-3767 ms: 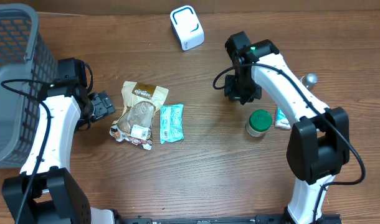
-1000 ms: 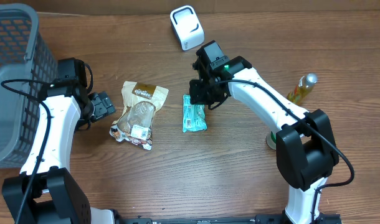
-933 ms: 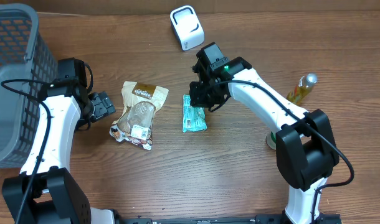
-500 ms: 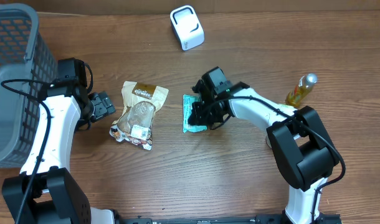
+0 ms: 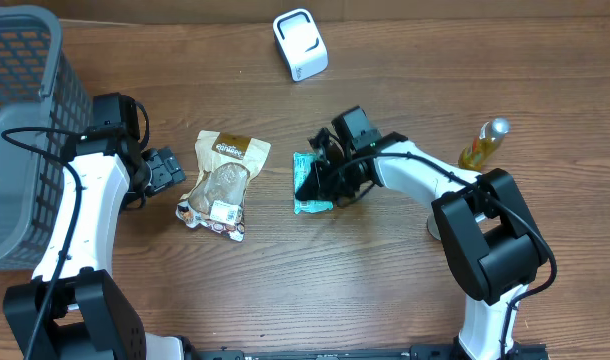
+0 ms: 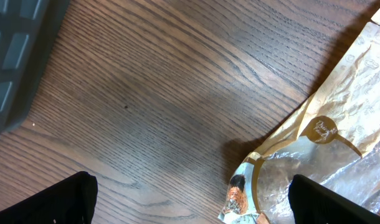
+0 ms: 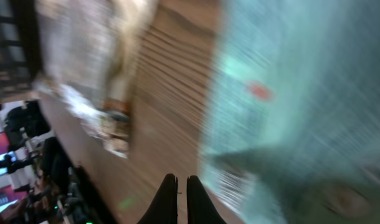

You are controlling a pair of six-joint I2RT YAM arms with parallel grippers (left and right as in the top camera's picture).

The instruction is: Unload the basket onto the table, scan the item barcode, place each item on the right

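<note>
The fingers of the right gripper [image 7: 182,190] are pressed together with nothing between them, tips lowered at the teal foil packet [image 5: 312,203]. Contact cannot be confirmed because the wrist view is blurred. The packet lies flat on the wooden table [image 5: 285,280], just right of the brown paper snack bag [image 5: 223,180] and well apart from the white box-shaped scanner [image 5: 300,45]. The left gripper [image 5: 170,168] has its fingers fully apart and empty, beside the bag's left edge.

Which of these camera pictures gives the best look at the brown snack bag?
The overhead view: the brown snack bag shows whole there, with its outline and label clear. The left wrist view shows only one crinkled end of it up close, cut off by the frame edge. The right wrist view catches it only as a blur at the upper left.
</note>
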